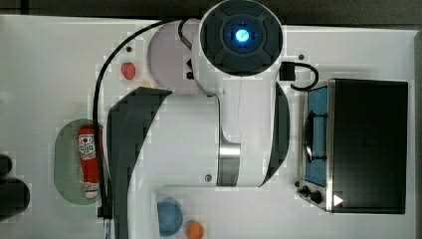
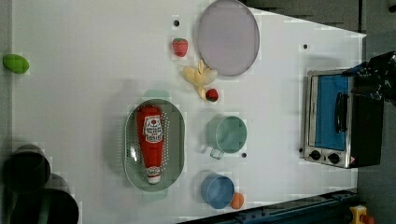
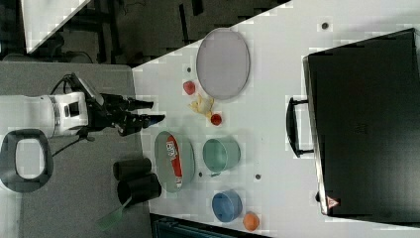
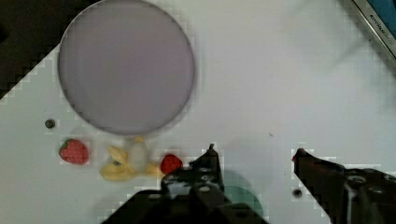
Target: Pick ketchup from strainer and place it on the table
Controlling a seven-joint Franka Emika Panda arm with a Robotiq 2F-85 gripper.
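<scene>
The red ketchup (image 2: 150, 140) bottle with its white label lies lengthwise in the pale green strainer (image 2: 174, 145) on the white table (image 2: 70, 116). The top view shows the ketchup (image 1: 88, 160) in the strainer (image 1: 66, 164) beside the arm's dark link. In the right view my gripper (image 3: 152, 111) hangs raised off the table, apart from the ketchup (image 3: 174, 159) and strainer (image 3: 162, 166). In the wrist view the gripper (image 4: 255, 150) is open, nothing between its fingers, over bare table near the lilac plate.
A lilac plate (image 2: 228, 37), two strawberries (image 2: 180, 46), a banana peel (image 2: 198, 76), a green cup (image 2: 228, 134), a blue cup (image 2: 217, 191) and an orange ball (image 2: 237, 200) lie around the strainer. A toaster oven (image 2: 336, 119) stands at the left view's right. Black cylinders (image 2: 28, 170) stand on the table.
</scene>
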